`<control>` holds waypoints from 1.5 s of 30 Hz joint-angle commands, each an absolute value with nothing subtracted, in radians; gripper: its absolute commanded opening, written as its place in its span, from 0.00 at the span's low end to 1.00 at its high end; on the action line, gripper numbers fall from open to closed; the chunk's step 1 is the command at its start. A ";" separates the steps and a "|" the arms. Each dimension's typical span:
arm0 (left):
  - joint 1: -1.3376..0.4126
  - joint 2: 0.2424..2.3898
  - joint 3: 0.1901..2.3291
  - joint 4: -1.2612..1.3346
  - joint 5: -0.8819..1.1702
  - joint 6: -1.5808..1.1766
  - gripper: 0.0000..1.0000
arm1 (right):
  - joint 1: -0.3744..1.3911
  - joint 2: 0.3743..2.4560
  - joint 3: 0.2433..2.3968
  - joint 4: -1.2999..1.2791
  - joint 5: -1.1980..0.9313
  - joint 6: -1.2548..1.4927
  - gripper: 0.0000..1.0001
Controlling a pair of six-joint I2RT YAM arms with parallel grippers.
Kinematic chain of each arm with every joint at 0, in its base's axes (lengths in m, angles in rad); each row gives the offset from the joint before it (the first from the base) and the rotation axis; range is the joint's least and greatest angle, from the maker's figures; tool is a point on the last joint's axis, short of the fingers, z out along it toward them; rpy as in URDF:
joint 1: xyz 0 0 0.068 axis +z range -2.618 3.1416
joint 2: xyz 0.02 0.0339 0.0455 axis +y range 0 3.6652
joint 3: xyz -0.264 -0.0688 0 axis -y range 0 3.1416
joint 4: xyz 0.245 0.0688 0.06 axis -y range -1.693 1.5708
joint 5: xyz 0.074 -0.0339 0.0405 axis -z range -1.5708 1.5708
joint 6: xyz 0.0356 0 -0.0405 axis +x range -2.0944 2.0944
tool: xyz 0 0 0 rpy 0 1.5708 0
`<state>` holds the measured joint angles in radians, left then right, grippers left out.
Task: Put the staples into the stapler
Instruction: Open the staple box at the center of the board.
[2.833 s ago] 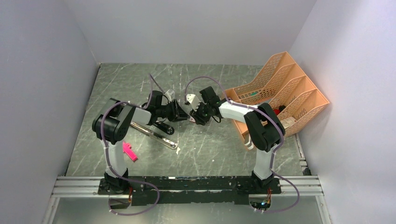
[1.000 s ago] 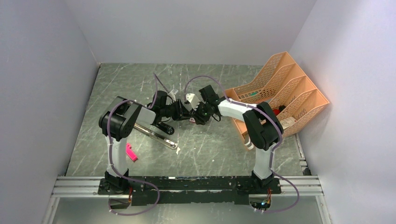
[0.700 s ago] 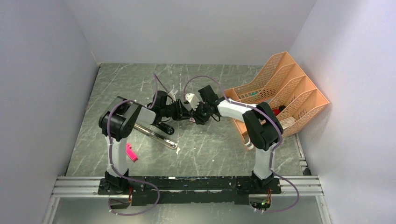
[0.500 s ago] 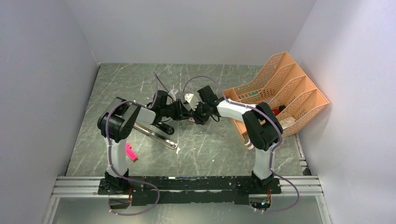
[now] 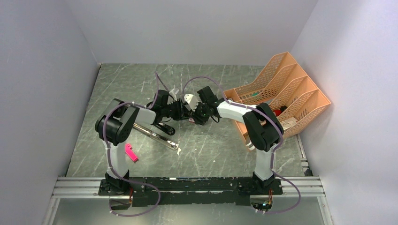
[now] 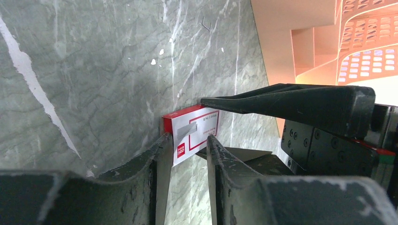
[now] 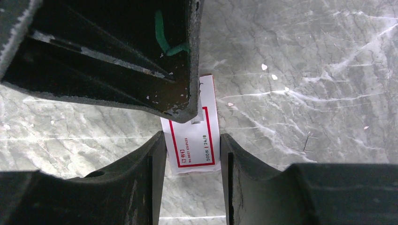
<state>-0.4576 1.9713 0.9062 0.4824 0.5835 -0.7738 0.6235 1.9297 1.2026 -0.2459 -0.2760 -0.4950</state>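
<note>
**Both grippers at the staple box, stapler lying apart**

Your right gripper [image 7: 192, 137] has closed across the width of the staple box [image 7: 197, 150]. One finger presses on each long side, and the red-framed white label faces its wrist camera.

Your left gripper [image 6: 187, 146] meets it head-on. Its jaws stand narrowly apart around the box's other end, with one finger [image 6: 162, 154] against the red edge. You cannot tell whether that pair actually pinches the box.

The box sits mid-table, low over the grey marbled table [image 5: 211, 150].

Just to the left, under your left forearm, the stapler [image 5: 157, 136] lies with its long chrome rail exposed, near the box but not touching it.

A pink piece [image 5: 130, 153] lies closer to the left base. The orange file rack [image 5: 281, 89] stands by the right wall.
</note>
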 commanded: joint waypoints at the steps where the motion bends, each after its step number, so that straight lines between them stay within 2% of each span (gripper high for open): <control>1: -0.482 1.928 0.901 0.502 0.632 -0.778 0.38 | 0.640 1.988 1.196 -0.220 -0.268 -0.511 0.40; 18: -0.465 1.882 0.856 0.510 0.575 -0.785 0.34 | 0.640 1.994 1.194 -0.224 -0.264 -0.509 0.44; 35: -0.457 1.852 0.838 0.465 0.500 -0.778 0.43 | 0.640 2.004 1.197 -0.231 -0.261 -0.509 0.44; 45: -0.448 1.823 0.799 0.481 0.479 -0.794 0.43 | 0.640 2.003 1.188 -0.239 -0.252 -0.509 0.44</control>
<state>-0.4541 1.8626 0.8173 0.4648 0.4835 -0.7822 0.6331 1.9491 1.2102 -0.1997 -0.2935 -0.4950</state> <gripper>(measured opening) 0.433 0.447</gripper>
